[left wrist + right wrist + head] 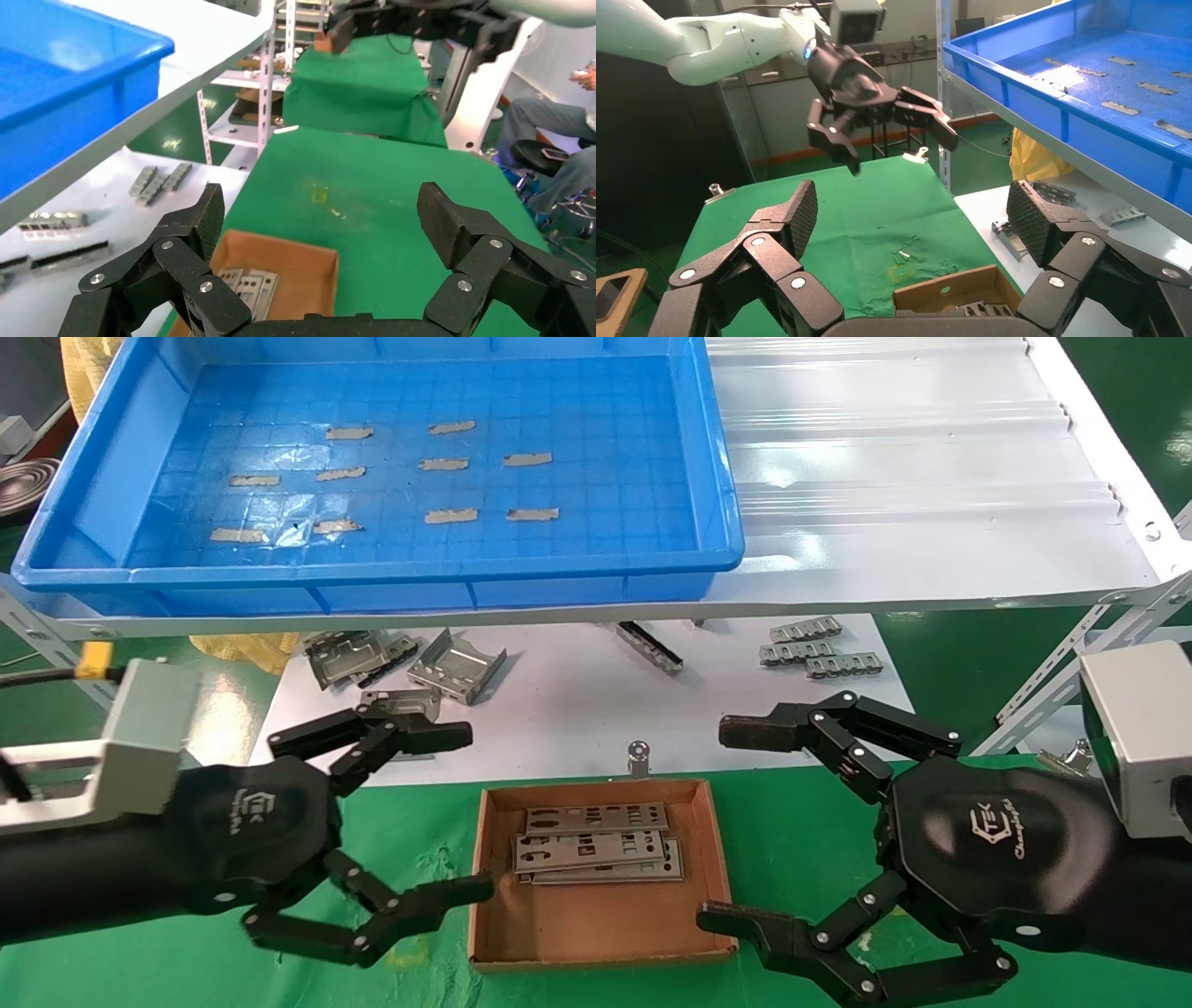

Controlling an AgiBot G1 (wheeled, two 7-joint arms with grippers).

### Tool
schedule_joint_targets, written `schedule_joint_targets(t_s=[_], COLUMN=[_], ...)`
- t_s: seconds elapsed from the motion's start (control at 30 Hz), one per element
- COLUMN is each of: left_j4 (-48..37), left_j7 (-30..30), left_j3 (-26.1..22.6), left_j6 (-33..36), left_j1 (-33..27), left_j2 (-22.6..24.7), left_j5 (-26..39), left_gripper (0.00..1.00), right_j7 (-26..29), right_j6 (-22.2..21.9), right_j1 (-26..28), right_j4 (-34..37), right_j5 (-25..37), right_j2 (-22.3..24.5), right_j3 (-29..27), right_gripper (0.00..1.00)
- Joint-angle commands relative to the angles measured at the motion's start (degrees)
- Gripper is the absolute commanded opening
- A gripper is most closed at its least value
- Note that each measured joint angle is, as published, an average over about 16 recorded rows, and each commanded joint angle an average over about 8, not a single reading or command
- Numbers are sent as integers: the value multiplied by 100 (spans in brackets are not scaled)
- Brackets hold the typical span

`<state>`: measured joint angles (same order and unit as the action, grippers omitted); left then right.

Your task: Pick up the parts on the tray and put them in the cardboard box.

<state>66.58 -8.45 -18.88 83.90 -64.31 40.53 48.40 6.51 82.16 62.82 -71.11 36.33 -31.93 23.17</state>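
The thin, punched silver metal plates (596,845) lie stacked flat in the small brown cardboard box (596,933) on the green cloth, while the big blue plastic tray (717,458) on the shelf behind holds only grey tape strips (452,514) — so the job looks finished. The left gripper (470,812) is down at table level and the right gripper (712,822) hovers, either side of the box, fingers spread wide, empty — a resting pose, I judge.

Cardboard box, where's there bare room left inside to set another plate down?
The near half of the cardboard box floor is bare, between the stacked plates and the near wall. The far half is crowded. Open left claw and right claw flank it.
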Motion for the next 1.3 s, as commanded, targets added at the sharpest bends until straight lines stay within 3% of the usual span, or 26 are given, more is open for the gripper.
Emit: schedule_joint_targets(t_s=[0.03,0.53,1.3], left_j4=[105,755,718], left_j7=[-35,-244,-237], left_j3=[43,311,297], left_j6=[27,197,187], left_j1=[41,298,285], left_j2=[-83,-595,-567], left_j5=[-98,-712,-676], left_gripper=[100,100,100], right_j7=[0,0,0], right_j6=[0,-1,-1], right_j1=[0,-1,-1], right_j4=[0,1,2], right_j5=[0,-1,-1], right_j2=[0,0,1], right_j3=[0,0,0], right_gripper=[100,100,100])
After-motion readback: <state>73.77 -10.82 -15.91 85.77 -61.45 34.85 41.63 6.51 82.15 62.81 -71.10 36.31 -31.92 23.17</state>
